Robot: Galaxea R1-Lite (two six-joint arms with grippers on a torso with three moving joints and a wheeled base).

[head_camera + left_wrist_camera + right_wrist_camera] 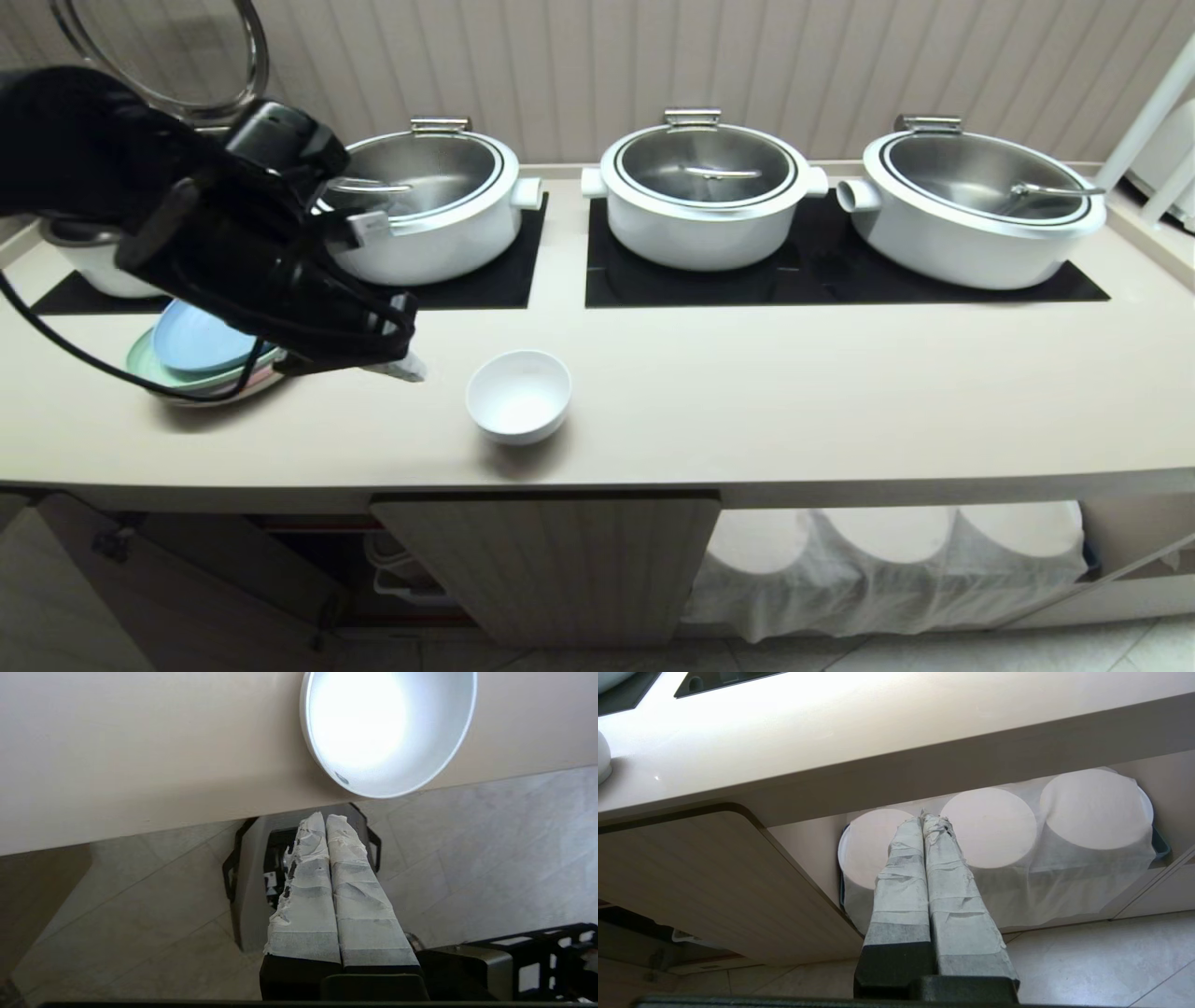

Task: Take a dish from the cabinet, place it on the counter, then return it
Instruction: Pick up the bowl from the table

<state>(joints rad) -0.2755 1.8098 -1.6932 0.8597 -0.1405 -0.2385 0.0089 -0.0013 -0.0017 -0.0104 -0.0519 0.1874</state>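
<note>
White tape wraps the left pincer point(411, 370) — fingers pressed together, empty — just beside the dish point(519, 396).

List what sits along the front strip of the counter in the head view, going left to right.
Plates → left gripper, shut, above the counter → bowl. Right of the bowl the strip holds nothing more.

Four large white pots point(705, 191) with glass lids stand in a row on black mats point(822, 271); stack of pastel plates point(191, 359) at far left; white cloth point(1064, 882) draped over three round shapes below.
</note>
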